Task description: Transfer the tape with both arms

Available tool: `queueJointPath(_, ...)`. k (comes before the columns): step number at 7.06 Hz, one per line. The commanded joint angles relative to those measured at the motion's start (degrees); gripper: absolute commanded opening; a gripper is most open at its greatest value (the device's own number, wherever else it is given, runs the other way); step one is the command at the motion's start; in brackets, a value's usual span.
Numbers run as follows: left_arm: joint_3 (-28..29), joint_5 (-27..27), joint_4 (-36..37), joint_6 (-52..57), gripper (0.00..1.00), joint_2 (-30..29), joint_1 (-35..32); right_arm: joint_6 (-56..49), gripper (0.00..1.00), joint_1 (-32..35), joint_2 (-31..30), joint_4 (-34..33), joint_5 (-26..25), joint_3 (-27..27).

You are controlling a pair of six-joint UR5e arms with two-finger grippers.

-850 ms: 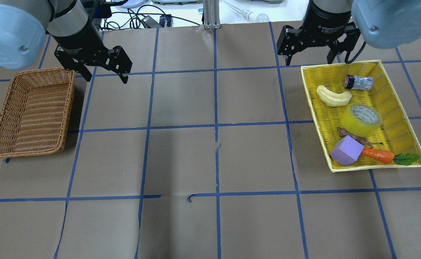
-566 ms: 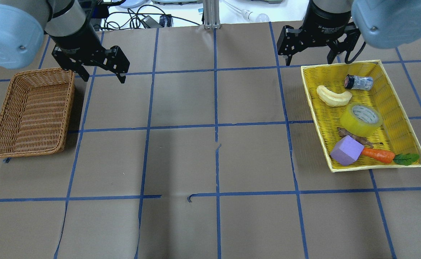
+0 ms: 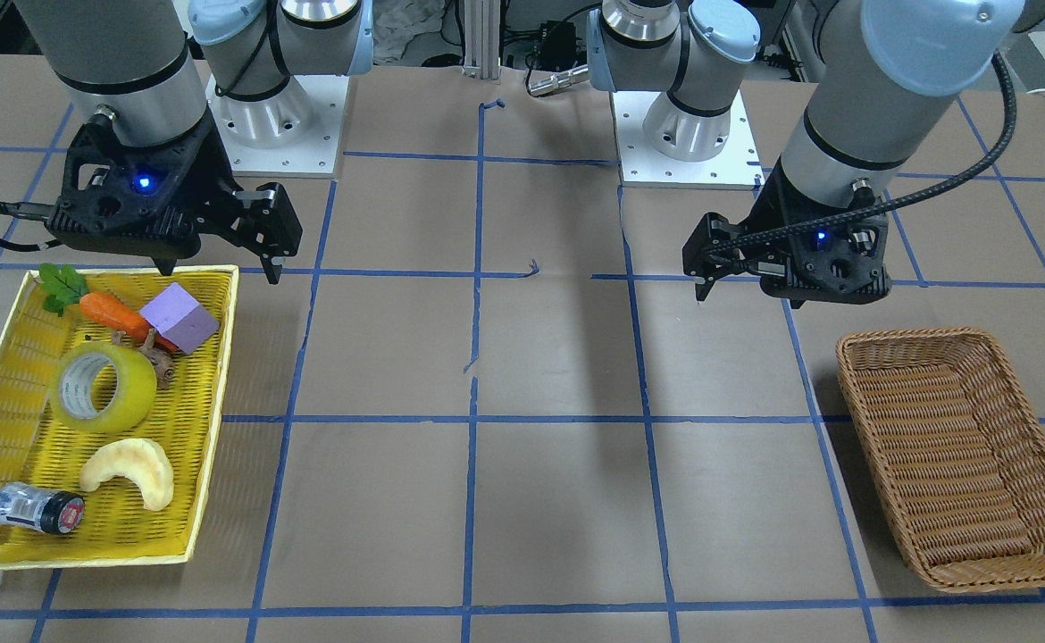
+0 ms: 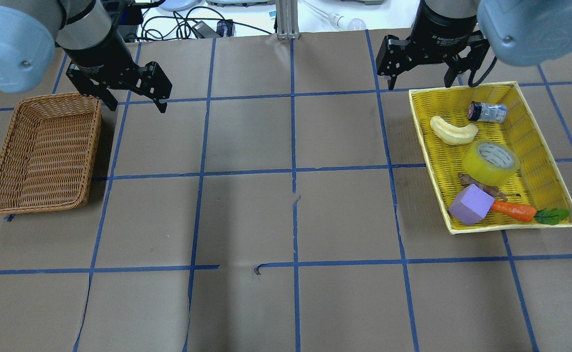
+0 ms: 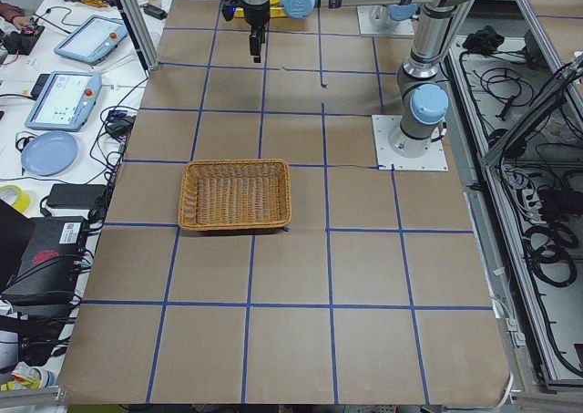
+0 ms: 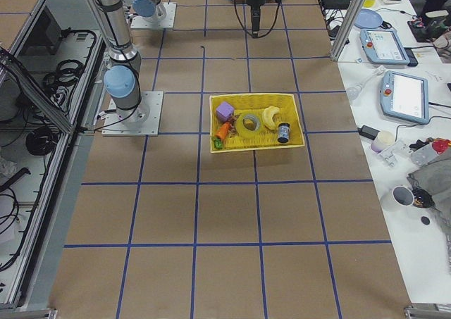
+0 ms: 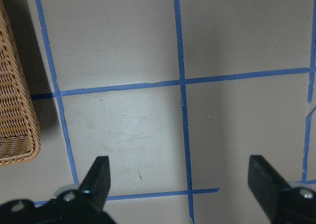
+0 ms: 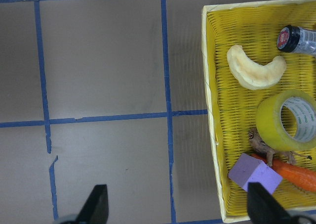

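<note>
The tape [image 4: 490,161], a yellow-green roll with a whitish printed core, lies on its side in the middle of the yellow tray [image 4: 417,115] at the table's right. It also shows in the front view [image 3: 103,387] and the right wrist view [image 8: 289,120]. My right gripper [image 4: 420,83] is open and empty, hovering over the tray's back left corner, well apart from the tape. My left gripper [image 4: 137,107] is open and empty, above the table just beside the back right corner of the wicker basket [image 4: 46,151]. Both wrist views show spread fingertips [image 7: 98,174] [image 8: 96,204].
The tray also holds a pale yellow crescent [image 4: 453,131], a small bottle [image 4: 486,112], a purple block [image 4: 471,204], a carrot [image 4: 513,210] and a brown root piece. The wicker basket holds nothing. Brown paper with a blue tape grid covers the table.
My left gripper has moved a little toward the back and left, near the basket's corner. My right gripper and the tray's contents have not moved.
</note>
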Motion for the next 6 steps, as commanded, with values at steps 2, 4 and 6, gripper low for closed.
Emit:
queueJointPath(2,0.2,-0.9,-0.1,-0.7,1.00,-0.1,-0.5,0.0,1.00,0.0,0.1,0.0,0.0,0.1)
queueJointPath(4,0.4,-1.0,-0.1,-0.9,1.00,-0.4,-0.6,0.0,1.00,0.0,0.1,0.0,0.0,0.1)
queueJointPath(6,0.3,-1.0,-0.1,-0.9,1.00,-0.5,-0.6,0.0,1.00,0.0,0.1,0.0,0.0,0.1)
